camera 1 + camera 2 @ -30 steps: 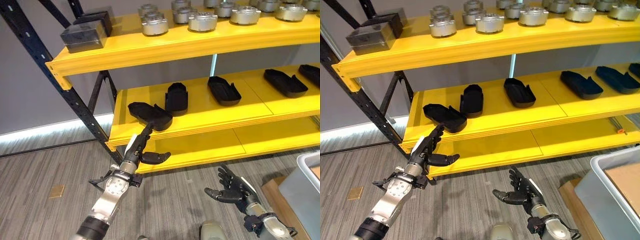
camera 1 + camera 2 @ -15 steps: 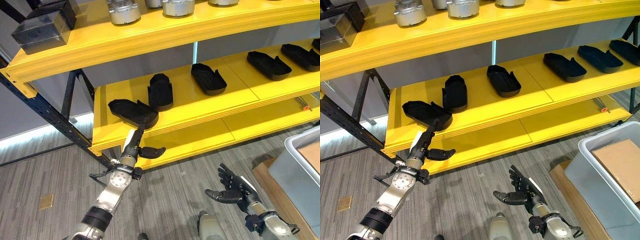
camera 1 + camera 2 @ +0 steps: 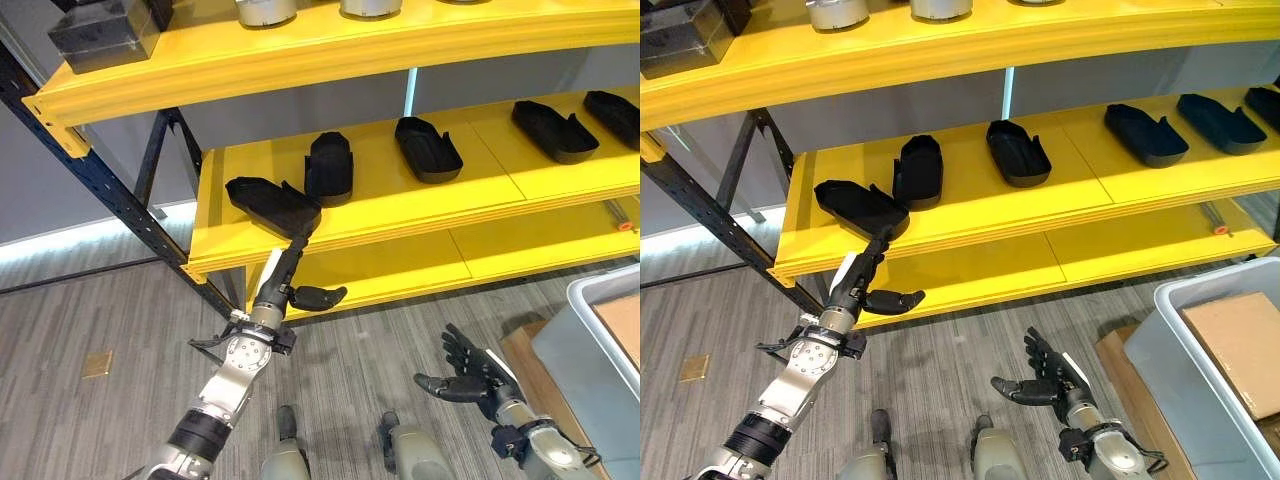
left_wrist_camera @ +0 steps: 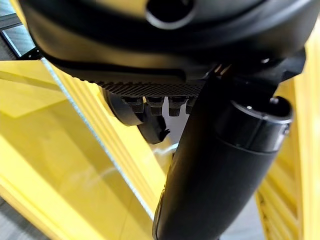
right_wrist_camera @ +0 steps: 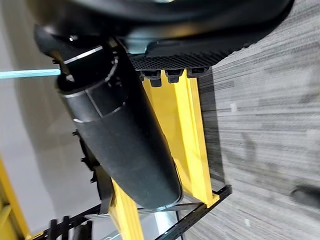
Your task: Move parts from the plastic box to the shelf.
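The left hand (image 3: 285, 285) reaches with straight fingers to the black moulded plastic part (image 3: 272, 203) at the yellow shelf's (image 3: 400, 215) front left corner. The right hand (image 3: 468, 377) hangs open and empty above the floor, near the grey plastic box (image 3: 1200, 350).

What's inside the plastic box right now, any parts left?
The plastic box sits at the robot's right, cut off by the frame. Inside, a brown cardboard piece covers most of what shows of its interior. Anything beneath it is hidden; something black shows at its near edge.
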